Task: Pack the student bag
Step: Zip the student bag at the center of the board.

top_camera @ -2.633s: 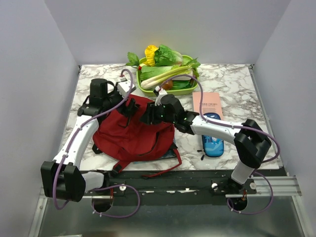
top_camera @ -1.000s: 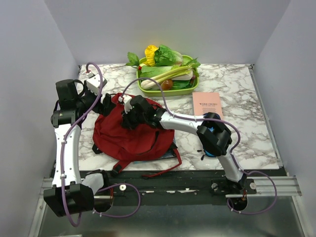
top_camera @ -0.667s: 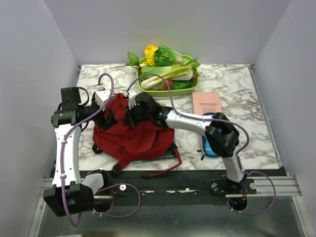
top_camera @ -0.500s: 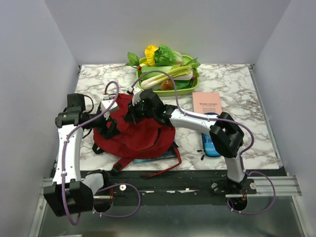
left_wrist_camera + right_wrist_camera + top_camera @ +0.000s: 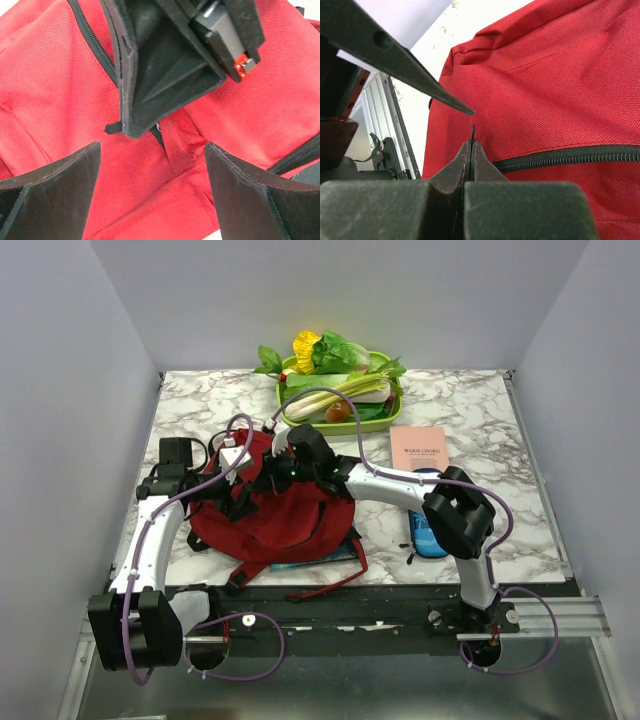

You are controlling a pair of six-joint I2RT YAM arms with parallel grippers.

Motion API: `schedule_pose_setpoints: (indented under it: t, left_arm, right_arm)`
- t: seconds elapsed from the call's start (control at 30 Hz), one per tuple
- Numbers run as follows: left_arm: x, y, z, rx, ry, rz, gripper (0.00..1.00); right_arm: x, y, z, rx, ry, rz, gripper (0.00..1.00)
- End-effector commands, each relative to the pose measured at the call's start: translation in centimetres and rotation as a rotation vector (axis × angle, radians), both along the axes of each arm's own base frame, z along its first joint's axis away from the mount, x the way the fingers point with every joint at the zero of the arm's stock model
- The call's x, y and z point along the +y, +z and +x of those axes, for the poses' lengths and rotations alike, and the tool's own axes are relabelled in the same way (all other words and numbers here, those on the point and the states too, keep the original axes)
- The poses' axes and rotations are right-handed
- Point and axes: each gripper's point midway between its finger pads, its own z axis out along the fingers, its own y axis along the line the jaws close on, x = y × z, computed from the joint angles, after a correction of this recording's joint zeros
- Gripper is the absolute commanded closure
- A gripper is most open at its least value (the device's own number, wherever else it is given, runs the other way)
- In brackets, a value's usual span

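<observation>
Left of centre up top, right gripper (image 5: 471,150) pinches the student bag's (image 5: 275,525) zipper pull (image 5: 472,131), probably to unzip it. Left gripper (image 5: 152,160) hovers released alongside.

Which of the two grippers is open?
The left gripper: fingers wide apart over the student bag; the right gripper is shut on its thin black zipper tab.

The left gripper (image 5: 150,150) has been moved a short way over the dark red, rounded fabric backpack (image 5: 290,525), which now lies directly beneath its wide-spread jaws. The right gripper (image 5: 471,145) has been shifted across the backpack's top until it sits just ahead of the left jaws. Its own jaws have been closed on a thin black strip (image 5: 472,131).
</observation>
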Motion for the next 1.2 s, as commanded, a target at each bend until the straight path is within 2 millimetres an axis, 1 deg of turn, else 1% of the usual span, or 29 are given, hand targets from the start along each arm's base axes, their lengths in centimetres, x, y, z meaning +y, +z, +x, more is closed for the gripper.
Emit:
schedule_pose_setpoints:
  t: [0.0, 0.1, 0.13, 0.23, 0.3, 0.4, 0.43, 0.5, 0.53, 0.6, 0.63, 0.67, 0.77, 0.8, 0.9, 0.93, 0.97, 1.0, 1.03, 1.07, 1.1, 1.13, 1.17]
  left_arm:
    - [-0.5, -0.4, 1.7, -0.059, -0.011, -0.013, 0.10]
    - [-1.0, -1.0, 0.5, -0.023, -0.061, -0.016, 0.14]
    - [-1.2, -1.4, -0.3, 0.010, -0.074, -0.021, 0.17]
    - [-1.4, -2.1, -1.4, 0.036, -0.112, -0.010, 0.20]
    - [-1.4, -2.5, -1.6, 0.037, -0.112, -0.002, 0.23]
    - [-1.2, -2.8, -1.4, 0.029, -0.109, 0.021, 0.39]
    - [-1.2, -2.8, -1.3, 0.022, -0.112, 0.028, 0.49]
    - [-1.2, -2.8, -1.4, 0.019, -0.118, 0.036, 0.57]
    - [-1.3, -2.7, -1.4, 0.015, -0.123, 0.037, 0.62]
    - [-1.5, -2.7, -1.4, 0.018, -0.126, 0.035, 0.68]
    - [-1.5, -2.7, -1.2, 0.012, -0.124, 0.034, 0.74]
    - [-1.6, -2.7, -1.2, 0.017, -0.120, 0.029, 0.76]
    - [-1.6, -2.3, -0.9, 0.011, -0.114, 0.024, 0.78]
    - [-1.6, -2.2, -0.8, 0.008, -0.116, 0.023, 0.79]
    - [-1.7, -1.6, -0.7, 0.004, -0.118, 0.019, 0.82]
    - [-1.7, -1.3, -0.6, -0.002, -0.120, 0.019, 0.83]
    - [-2.4, -1.2, -1.0, 0.001, -0.148, 0.018, 0.83]
    - [-2.4, -1.1, -1.0, -0.003, -0.150, 0.019, 0.84]
    - [-2.4, -0.9, -1.1, 0.001, -0.153, 0.020, 0.85]
    - [-2.4, -0.8, -1.1, -0.001, -0.156, 0.022, 0.86]
    - [-2.4, -0.8, -1.2, 0.000, -0.161, 0.023, 0.86]
    - [-2.4, -0.6, -1.3, 0.003, -0.165, 0.024, 0.87]
    - [-2.4, -0.6, -1.4, 0.001, -0.168, 0.026, 0.88]
  right_arm:
    - [-0.1, 2.9, -0.2, -0.017, 0.011, 0.069, 0.99]
    - [-0.2, 2.8, 0.0, -0.019, 0.002, 0.061, 0.99]
    - [-0.3, 2.8, 0.3, -0.018, -0.005, 0.061, 0.99]
    - [-0.3, 3.0, 0.4, -0.016, -0.007, 0.066, 0.99]
    - [-0.3, 3.2, 0.5, -0.017, -0.009, 0.069, 0.99]
    - [-0.3, 3.1, 0.6, -0.018, -0.009, 0.066, 0.99]
    - [-0.3, 3.0, 0.6, -0.016, -0.009, 0.064, 0.99]
    - [-0.4, 2.9, 0.7, -0.017, -0.010, 0.060, 0.99]
    - [-0.4, 2.8, 0.9, -0.016, -0.013, 0.059, 0.99]
    - [-0.3, 2.5, 1.2, -0.012, -0.014, 0.055, 0.99]
    - [-0.1, 3.0, 1.4, -0.017, -0.014, 0.062, 0.99]
    - [0.0, 2.5, 1.5, -0.013, -0.014, 0.053, 0.99]
    - [0.1, 2.4, 2.3, -0.012, -0.025, 0.041, 0.99]
    - [0.1, 1.6, 2.8, -0.005, -0.036, 0.027, 0.99]
    - [-0.3, 0.8, 4.1, 0.002, -0.066, 0.013, 0.99]
    - [-0.6, -0.1, 5.0, 0.011, -0.085, 0.000, 0.99]
    - [-0.8, -0.3, 5.4, 0.013, -0.094, -0.004, 0.99]
    - [-0.8, -0.3, 6.0, 0.010, -0.104, -0.004, 0.99]
    - [-1.2, -0.9, 6.9, 0.011, -0.120, -0.015, 0.99]
    - [-1.5, -1.4, 7.2, 0.011, -0.123, -0.033, 0.99]
    - [-1.4, -1.0, 7.8, 0.001, -0.132, -0.034, 0.99]
    - [-1.8, -1.3, 8.6, -0.004, -0.151, -0.048, 0.99]
    - [-2.0, -2.1, 8.9, 0.000, -0.154, -0.068, 0.99]
